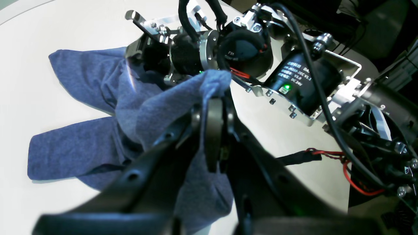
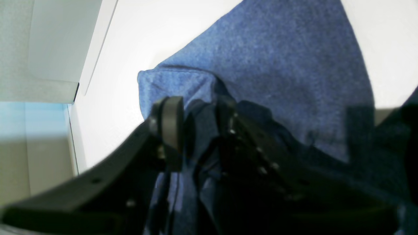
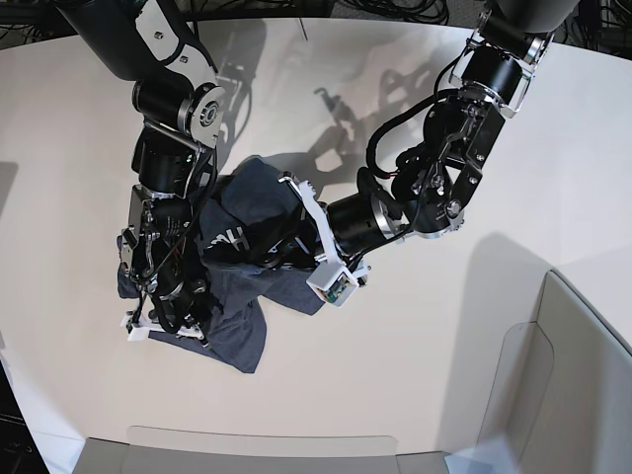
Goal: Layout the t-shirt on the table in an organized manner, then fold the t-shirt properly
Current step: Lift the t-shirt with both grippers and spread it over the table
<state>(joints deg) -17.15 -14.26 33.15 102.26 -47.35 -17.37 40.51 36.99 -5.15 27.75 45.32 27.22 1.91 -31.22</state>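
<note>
I see the t-shirt bunched in a crumpled heap left of centre on the table in the base view, white letters partly showing. My left gripper is clamped tight on a raised fold of the cloth, centre of the left wrist frame, fabric draping down both sides. My right gripper sits low in the right wrist frame with cloth between its narrow fingers; I can't tell if it actually pinches. Pale panels stand at the lower right of the base view.
</note>
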